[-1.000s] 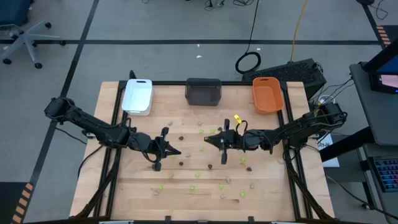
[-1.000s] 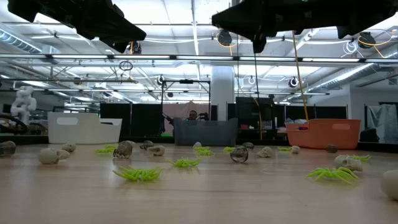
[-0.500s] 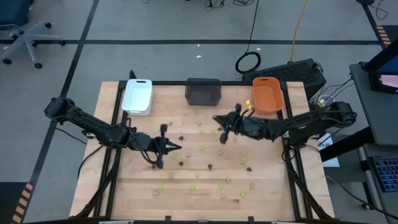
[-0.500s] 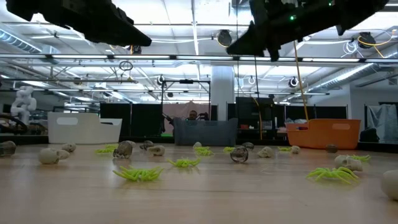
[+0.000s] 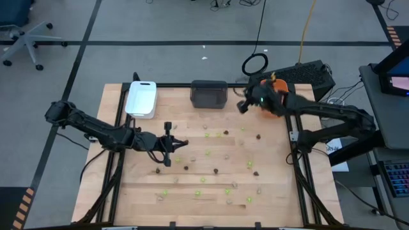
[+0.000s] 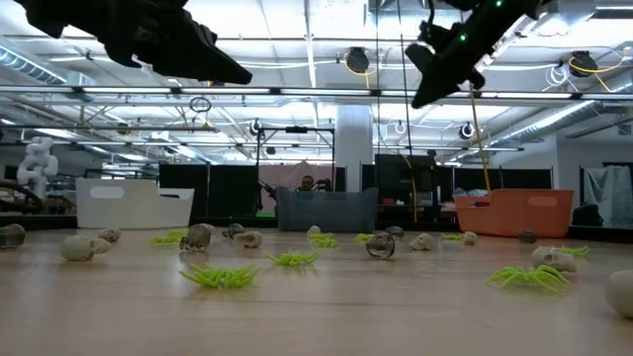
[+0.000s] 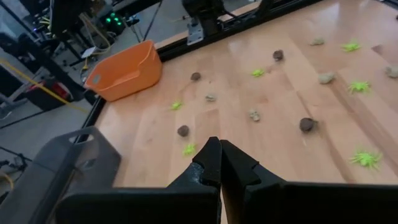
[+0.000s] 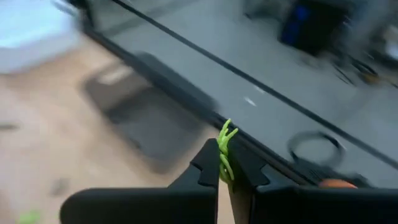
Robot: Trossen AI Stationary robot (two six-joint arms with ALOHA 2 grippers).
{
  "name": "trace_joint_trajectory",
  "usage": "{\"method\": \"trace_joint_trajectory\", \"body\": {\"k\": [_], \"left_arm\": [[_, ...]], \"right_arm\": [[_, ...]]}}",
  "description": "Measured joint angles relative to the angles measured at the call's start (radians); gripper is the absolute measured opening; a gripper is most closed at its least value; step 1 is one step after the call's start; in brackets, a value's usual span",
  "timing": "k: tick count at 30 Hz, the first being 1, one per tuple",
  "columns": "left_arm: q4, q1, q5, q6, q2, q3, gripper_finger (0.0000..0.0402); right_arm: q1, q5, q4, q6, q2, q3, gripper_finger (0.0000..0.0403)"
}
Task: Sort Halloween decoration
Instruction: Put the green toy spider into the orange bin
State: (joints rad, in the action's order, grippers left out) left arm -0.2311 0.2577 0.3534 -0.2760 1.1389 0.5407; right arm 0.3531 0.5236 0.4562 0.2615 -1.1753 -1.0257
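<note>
Tiny lime green (image 5: 208,153), dark (image 5: 216,171) and pale beige (image 5: 234,184) pieces lie scattered on the wooden table (image 5: 128,191). My right gripper (image 5: 242,106) is high above the table's far edge, between the dark grey tray (image 5: 209,94) and the orange tray (image 5: 281,102). It is shut on a lime green spider piece (image 8: 224,149). My left gripper (image 5: 183,144) hovers over the table's left middle, shut and empty; this shows in the left wrist view (image 7: 219,163). Both grippers hang well above the table in the low view, left (image 6: 237,77) and right (image 6: 425,89). My right gripper pinches the lime green piece between its two fingertips (image 8: 208,163). The piece's legs (image 8: 226,132) stick out past the tips. The piece is lifted clear of the table.
A white tray (image 5: 142,99) stands at the far left, the dark grey tray at the far middle and the orange tray at the far right. More green spiders (image 6: 223,277) and beige skulls (image 6: 79,247) lie toward the near edge. A black frame (image 5: 300,172) borders the table.
My right gripper has risen from the table's middle and swung toward the far right, toward the orange tray, carrying the green piece, and has turned about. My left gripper has shifted a little toward the far edge.
</note>
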Motion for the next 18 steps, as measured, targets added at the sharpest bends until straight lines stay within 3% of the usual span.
{"method": "trace_joint_trajectory", "body": {"k": [9,18], "left_arm": [[0.003,-0.011,-0.005,0.001,0.0,0.0,0.0],[0.004,-0.011,-0.008,0.008,0.0,0.0,0.0]], "right_arm": [[0.245,-0.055,0.246,0.048,-0.068,-0.061,0.0],[0.315,-0.107,0.316,0.068,-0.174,-0.06,0.0]]}}
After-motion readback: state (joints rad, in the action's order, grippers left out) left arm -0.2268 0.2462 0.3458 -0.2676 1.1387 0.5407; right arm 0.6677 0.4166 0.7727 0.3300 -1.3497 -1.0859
